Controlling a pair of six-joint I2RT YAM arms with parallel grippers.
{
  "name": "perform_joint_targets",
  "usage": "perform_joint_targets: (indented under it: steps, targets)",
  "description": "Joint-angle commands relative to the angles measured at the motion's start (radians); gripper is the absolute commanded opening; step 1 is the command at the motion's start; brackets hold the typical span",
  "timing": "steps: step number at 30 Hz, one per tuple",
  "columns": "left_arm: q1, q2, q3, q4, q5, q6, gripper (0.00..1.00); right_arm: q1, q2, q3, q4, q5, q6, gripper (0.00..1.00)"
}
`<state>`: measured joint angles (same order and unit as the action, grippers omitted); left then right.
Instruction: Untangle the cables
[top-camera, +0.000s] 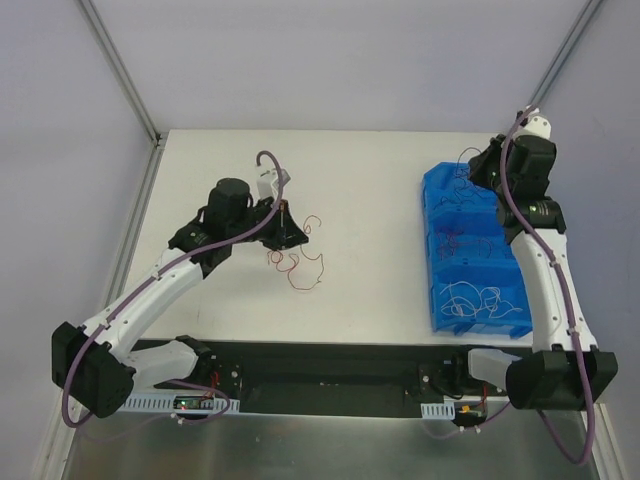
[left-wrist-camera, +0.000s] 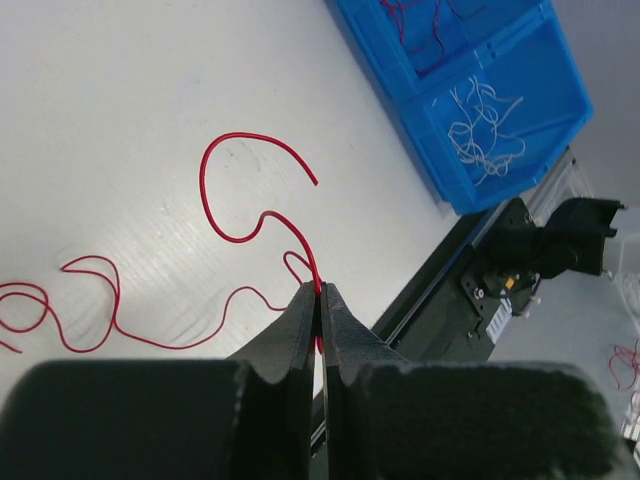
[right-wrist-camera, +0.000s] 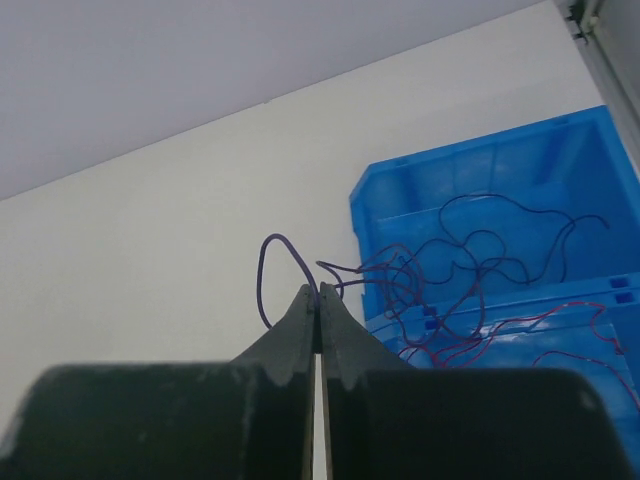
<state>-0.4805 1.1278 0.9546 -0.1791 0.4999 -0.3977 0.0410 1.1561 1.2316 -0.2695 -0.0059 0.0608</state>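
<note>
Left gripper (left-wrist-camera: 320, 292) pinches curly red cable (left-wrist-camera: 240, 190); right gripper (right-wrist-camera: 320, 292) pinches thin purple cable (right-wrist-camera: 263, 270), far end apparently tangled.

The red cable (left-wrist-camera: 248, 135) ran off the left wrist view at nine o'clock. The blue bin (right-wrist-camera: 480, 180) was cut by the right wrist view's three-o'clock edge.

The white table (top-camera: 380, 180) carries loose, curly red cables (top-camera: 298, 270) left of its middle, sprawled on the bare top. A blue compartment bin (top-camera: 430, 200) sits along its right side, well apart from them.
</note>
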Motion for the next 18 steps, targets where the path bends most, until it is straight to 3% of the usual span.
perform_joint_targets:
  steps: [1,7,18]
  targets:
    - [-0.062,-0.014,0.021,-0.02,-0.023,0.083,0.0,-0.082,0.098,0.097,0.013,0.035,-0.013,0.0]
    - [-0.104,-0.016,0.05,-0.075,-0.067,0.144,0.0,-0.167,0.235,0.135,0.035,0.063,-0.021,0.0]
    - [-0.109,0.017,0.096,-0.1,-0.063,0.145,0.0,-0.237,0.461,0.262,0.006,-0.092,0.022,0.0]
